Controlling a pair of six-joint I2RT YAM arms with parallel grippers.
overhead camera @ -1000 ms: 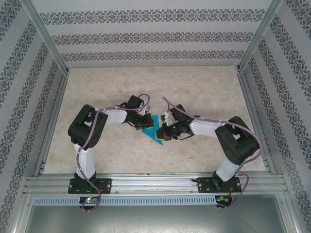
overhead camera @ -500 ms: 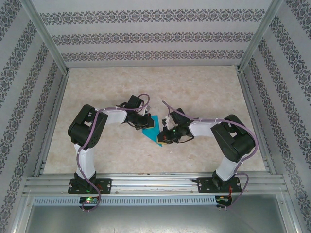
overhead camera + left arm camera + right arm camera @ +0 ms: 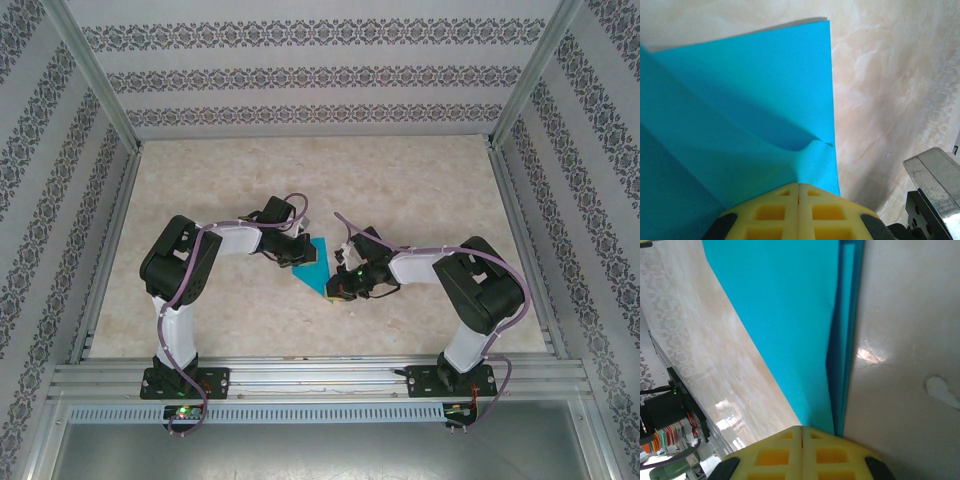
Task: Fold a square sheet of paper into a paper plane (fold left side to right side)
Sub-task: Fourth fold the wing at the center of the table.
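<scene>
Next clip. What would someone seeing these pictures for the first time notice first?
First, the teal-blue sheet of paper, partly folded, at the middle of the pale marbled table and the one bright colour there. Next, the two arms reaching in to it from either side. The left gripper is shut on a puckered corner of the sheet, and the right gripper is shut with its yellow tips at the folded edge.

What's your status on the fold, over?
Left gripper: jaws shut on paper, corner held down at the table. Right gripper: jaws shut at the folded edge. Nothing in the way.
</scene>
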